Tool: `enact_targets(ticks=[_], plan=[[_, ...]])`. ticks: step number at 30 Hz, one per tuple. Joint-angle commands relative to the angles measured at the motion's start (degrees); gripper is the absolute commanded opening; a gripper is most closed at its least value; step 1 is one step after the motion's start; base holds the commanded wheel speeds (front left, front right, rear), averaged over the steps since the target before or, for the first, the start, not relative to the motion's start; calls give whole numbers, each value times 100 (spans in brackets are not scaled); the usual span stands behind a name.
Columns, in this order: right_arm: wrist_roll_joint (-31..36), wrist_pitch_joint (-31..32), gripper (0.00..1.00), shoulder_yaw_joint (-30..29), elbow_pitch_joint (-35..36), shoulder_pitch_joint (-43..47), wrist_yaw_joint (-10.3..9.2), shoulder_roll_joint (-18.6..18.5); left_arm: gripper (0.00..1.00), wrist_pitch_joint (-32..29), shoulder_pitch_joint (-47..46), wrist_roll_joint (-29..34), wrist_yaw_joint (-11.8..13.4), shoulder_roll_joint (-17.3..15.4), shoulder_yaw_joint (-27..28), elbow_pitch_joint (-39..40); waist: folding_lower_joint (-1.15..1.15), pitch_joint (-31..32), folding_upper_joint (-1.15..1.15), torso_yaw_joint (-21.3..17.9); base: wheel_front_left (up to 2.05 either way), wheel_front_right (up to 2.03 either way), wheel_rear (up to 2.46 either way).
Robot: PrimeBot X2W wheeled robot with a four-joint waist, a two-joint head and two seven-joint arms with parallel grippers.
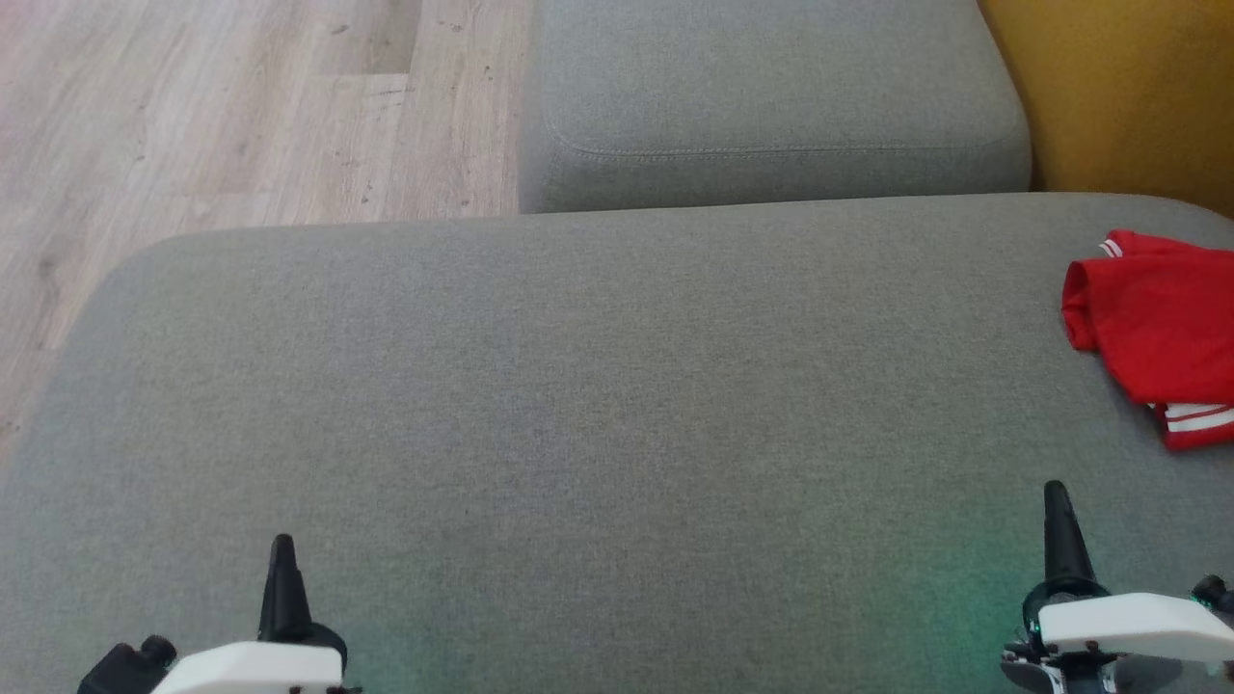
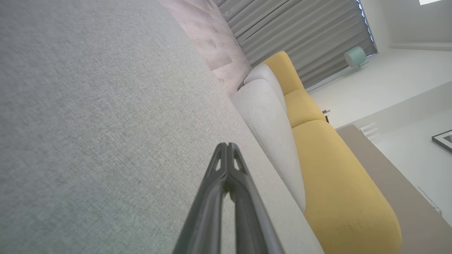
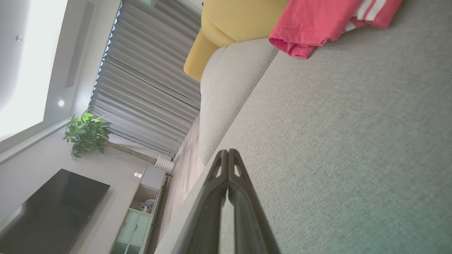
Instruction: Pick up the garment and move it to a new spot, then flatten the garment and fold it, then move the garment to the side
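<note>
A red garment (image 1: 1157,333) with white stripes lies folded at the far right edge of the grey sofa seat (image 1: 578,386); the right wrist view shows it as the garment (image 3: 314,21) near the top. My left gripper (image 1: 281,554) hovers low at the lower left, shut and holding nothing, its tips meeting in the left wrist view (image 2: 227,145). My right gripper (image 1: 1057,496) stands at the lower right, also shut and holding nothing (image 3: 227,151), well short of the garment.
A second grey cushion (image 1: 771,96) sits beyond the seat, with a yellow cushion (image 1: 1128,87) at the top right. Wooden floor (image 1: 193,116) lies to the upper left. The seat's wide middle is bare fabric.
</note>
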State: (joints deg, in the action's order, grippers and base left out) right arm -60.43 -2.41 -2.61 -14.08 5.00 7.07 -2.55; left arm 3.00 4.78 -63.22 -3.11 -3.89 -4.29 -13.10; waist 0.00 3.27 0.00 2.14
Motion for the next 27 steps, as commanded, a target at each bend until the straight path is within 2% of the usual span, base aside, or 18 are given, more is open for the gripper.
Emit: enact_targets(ticks=[1,27], plan=[[-236,70,0,40,157,-335,28,-117,0,-42,-351,-207,-62,-76,193,135,0,-15,0,-10,0,0,0],[-2024,488,0,-135,72,-787,36,-124,0,-468,-777,-1893,-282,-67,582,7,0,-209,0,-130,0,0,0]])
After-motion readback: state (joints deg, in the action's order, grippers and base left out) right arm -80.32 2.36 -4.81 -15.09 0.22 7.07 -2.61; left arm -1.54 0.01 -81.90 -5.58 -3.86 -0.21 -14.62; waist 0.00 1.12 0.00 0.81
